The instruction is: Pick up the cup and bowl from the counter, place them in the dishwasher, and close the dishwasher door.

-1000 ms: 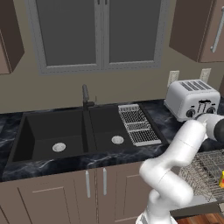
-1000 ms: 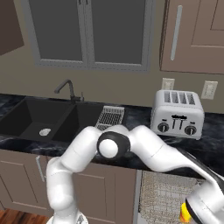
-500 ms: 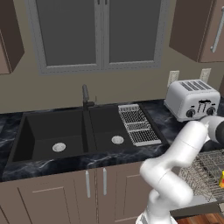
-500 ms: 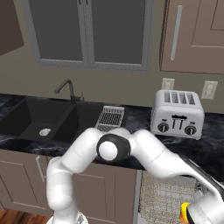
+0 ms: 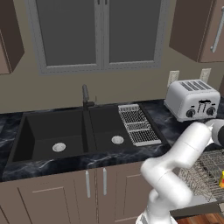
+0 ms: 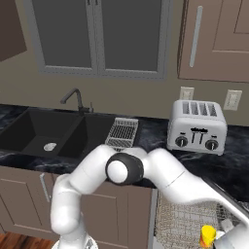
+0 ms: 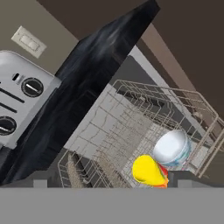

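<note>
Down in the dishwasher (image 7: 131, 131) rack sit the cup (image 7: 149, 170) and bowl (image 7: 171, 148), touching; the gripper's fingers are spread wide, holding nothing. Only the door looks left: likely a stiff, heavy hinged panel, best pushed near its free edge

Beige wall (image 5: 57, 92) with grey-framed double window (image 5: 103, 35). Brown upper cabinets (image 6: 214, 39) either side. Taupe lower cabinet doors (image 5: 65, 192) with slim handles. Two white wall outlets (image 6: 232, 99) behind silver toaster (image 6: 197, 127). Wooden floor (image 6: 19, 240).
</note>
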Robot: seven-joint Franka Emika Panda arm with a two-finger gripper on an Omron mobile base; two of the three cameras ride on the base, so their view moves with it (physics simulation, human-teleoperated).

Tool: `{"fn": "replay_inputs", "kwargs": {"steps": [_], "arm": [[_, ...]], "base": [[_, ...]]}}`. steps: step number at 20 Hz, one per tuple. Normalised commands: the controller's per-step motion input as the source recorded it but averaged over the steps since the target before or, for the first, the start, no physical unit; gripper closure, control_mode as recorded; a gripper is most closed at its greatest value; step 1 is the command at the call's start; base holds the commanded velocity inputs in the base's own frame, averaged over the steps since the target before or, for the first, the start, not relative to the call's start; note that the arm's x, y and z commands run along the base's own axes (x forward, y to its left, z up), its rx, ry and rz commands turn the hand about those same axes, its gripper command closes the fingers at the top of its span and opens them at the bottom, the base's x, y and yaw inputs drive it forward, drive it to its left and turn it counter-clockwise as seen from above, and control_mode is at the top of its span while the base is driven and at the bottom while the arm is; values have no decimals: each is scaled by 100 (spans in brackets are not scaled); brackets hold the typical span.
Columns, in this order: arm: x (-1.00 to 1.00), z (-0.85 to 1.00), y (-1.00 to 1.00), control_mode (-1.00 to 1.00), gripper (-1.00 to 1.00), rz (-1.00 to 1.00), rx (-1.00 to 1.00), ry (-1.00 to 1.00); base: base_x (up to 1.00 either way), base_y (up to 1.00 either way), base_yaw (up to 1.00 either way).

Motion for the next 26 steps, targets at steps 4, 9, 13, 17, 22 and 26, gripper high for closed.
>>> {"fn": "replay_inputs", "kwargs": {"steps": [4, 9, 13, 17, 22, 26], "arm": [[-37, 9, 0, -100, -100, 0, 12, 0], [-34, 0, 11, -100, -100, 1, 1, 0], [-36, 0, 38, -100, -100, 4, 0, 0], [-36, -4, 52, -100, -100, 6, 0, 0], [-38, -5, 58, -100, -100, 6, -2, -1], [-37, -11, 48, -100, -100, 7, -1, -1]], "base": [[0, 0, 0], [0, 0, 0], [0, 0, 0], [0, 0, 0], [0, 0, 0], [0, 0, 0]]}}
